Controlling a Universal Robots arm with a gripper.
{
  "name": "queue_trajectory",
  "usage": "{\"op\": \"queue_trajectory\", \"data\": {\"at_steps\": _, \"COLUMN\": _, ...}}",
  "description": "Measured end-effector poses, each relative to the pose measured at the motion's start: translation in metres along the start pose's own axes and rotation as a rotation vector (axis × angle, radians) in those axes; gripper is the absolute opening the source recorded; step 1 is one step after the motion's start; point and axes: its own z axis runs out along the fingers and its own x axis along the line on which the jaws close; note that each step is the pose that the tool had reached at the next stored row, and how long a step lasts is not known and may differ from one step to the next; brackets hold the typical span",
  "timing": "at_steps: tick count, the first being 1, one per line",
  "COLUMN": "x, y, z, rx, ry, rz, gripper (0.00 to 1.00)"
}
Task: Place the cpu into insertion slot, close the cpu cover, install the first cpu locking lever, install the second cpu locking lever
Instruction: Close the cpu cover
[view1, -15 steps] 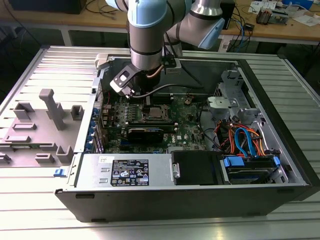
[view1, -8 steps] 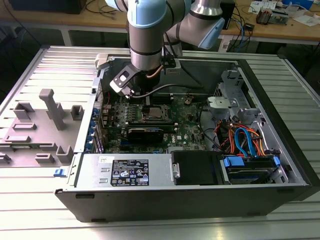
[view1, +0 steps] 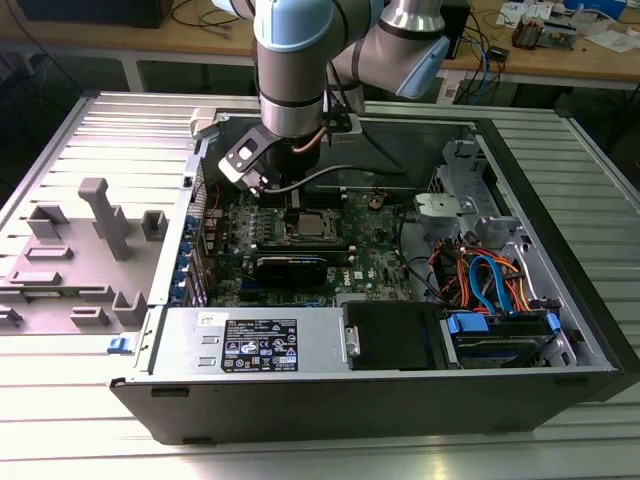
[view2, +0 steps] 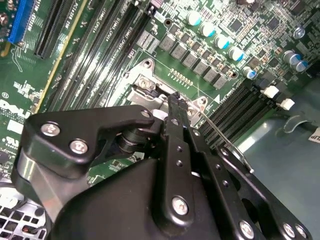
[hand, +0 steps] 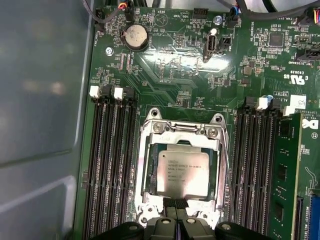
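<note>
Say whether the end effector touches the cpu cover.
Cannot tell: in the first wrist view the end effector overlaps the cpu cover, hiding contact.

The cpu (hand: 182, 172) sat flat in the insertion slot (hand: 149, 172) on the green motherboard (hand: 170, 75). The cpu cover (hand: 140, 165) lay down over the slot, framing the chip in its cut-out. The gripper (hand: 176, 204), fingertips together, was positioned at 1 edge of the cover. 4 long black RAM slots (hand: 111, 165) ran beside the socket. A coin cell (hand: 135, 36) sat well apart.
</note>
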Motion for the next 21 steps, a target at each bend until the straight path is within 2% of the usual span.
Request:
{"op": "queue_trajectory", "data": {"at_steps": 2, "x": 0.0001, "y": -0.0022, "z": 0.0014, "rx": 0.0001, "ry": 0.0001, "rz": 0.000, "gripper": 0.11}}
{"op": "queue_trajectory", "data": {"at_steps": 8, "x": -0.0001, "y": -0.0025, "z": 0.0055, "rx": 0.0005, "ry": -0.0001, "rz": 0.000, "gripper": 0.11}}
{"op": "queue_trajectory", "data": {"at_steps": 11, "x": 0.0000, "y": -0.0026, "z": 0.0076, "rx": -0.0003, "ry": 0.0059, "rz": 0.000, "gripper": 0.11}}
{"op": "queue_trajectory", "data": {"at_steps": 15, "x": 0.0004, "y": -0.0022, "z": 0.0045, "rx": -0.0021, "ry": 0.0078, "rz": 0.000, "gripper": 0.11}}
{"op": "queue_trajectory", "data": {"at_steps": 17, "x": 0.0001, "y": -0.0024, "z": 0.0023, "rx": -0.0006, "ry": 0.0061, "rz": 0.000, "gripper": 0.11}}
{"op": "queue_trajectory", "data": {"at_steps": 21, "x": 0.0002, "y": -0.0024, "z": 0.0017, "rx": -0.0006, "ry": 0.0061, "rz": 0.000, "gripper": 0.11}}
